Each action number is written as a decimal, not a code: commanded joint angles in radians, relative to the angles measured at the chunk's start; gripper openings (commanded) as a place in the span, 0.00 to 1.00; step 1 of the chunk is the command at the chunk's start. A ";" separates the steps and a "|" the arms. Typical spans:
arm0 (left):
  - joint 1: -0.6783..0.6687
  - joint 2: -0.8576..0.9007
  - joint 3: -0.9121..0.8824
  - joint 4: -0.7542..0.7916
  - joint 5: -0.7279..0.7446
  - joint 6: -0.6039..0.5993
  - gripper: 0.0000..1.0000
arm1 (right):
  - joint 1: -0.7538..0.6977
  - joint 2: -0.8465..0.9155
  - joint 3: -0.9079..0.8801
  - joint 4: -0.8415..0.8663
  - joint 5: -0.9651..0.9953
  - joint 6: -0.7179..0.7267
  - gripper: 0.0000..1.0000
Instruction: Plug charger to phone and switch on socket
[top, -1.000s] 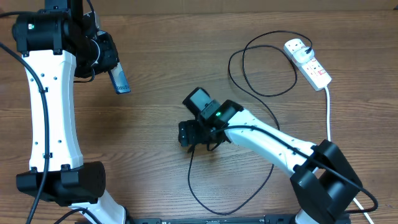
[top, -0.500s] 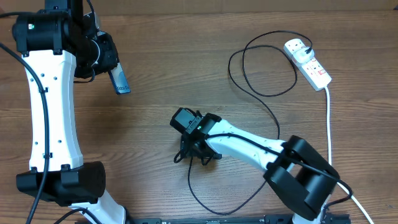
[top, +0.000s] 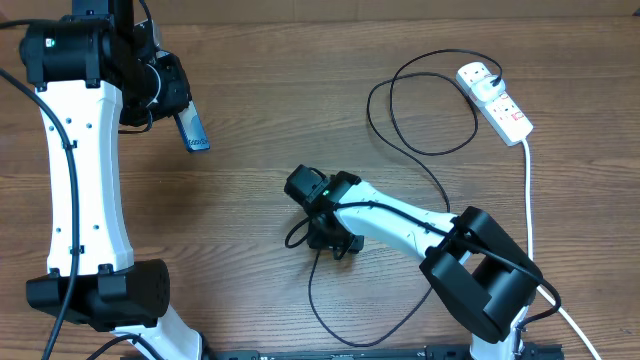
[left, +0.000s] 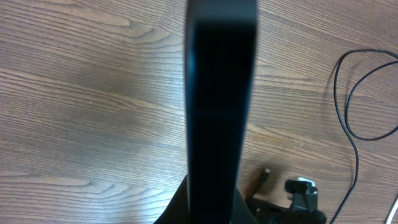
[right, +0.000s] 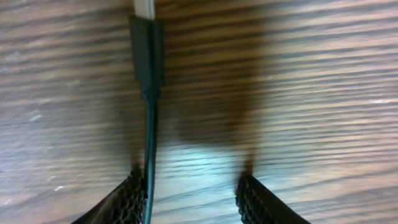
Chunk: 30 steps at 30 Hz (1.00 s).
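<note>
The left arm stands tall on the left side of the wooden counter (top: 250, 60), with its long white part running up and its dark wrist bent over at the top. The left pincer (top: 176, 108) is clenched on the phone (top: 192, 131) and holds it up in the air, above the counter, with one thin edge facing up. From the left wrist, the phone looks like a dark bar standing straight up in the middle. The right arm comes in from the bottom right corner and stretches out low across the counter to the middle. Its wrist is tipped down, so the right pincer (right: 193, 183) points at the wood. That pincer is released, with a gap between its two fingers. The charger (right: 149, 137) is a thin black cable, and it lies on the counter right by one finger (right: 134, 199), while the other finger is well apart from it. The small plug tip (right: 147, 56) lies flat on the wood just past the fingers. The rest of the cable loops over the counter to the socket (top: 500, 105) in the top right corner. The white plug head (top: 478, 72) sits in the socket's far end.
</note>
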 joint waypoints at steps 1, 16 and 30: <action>0.003 -0.011 0.025 0.005 0.005 -0.016 0.04 | -0.076 0.033 0.000 -0.053 0.058 0.003 0.47; 0.003 -0.011 0.025 0.007 0.005 -0.017 0.04 | -0.421 0.028 0.068 -0.206 0.089 -0.212 0.47; 0.003 -0.011 0.025 0.007 0.005 -0.017 0.05 | -0.175 -0.025 0.181 -0.428 -0.141 -0.455 0.67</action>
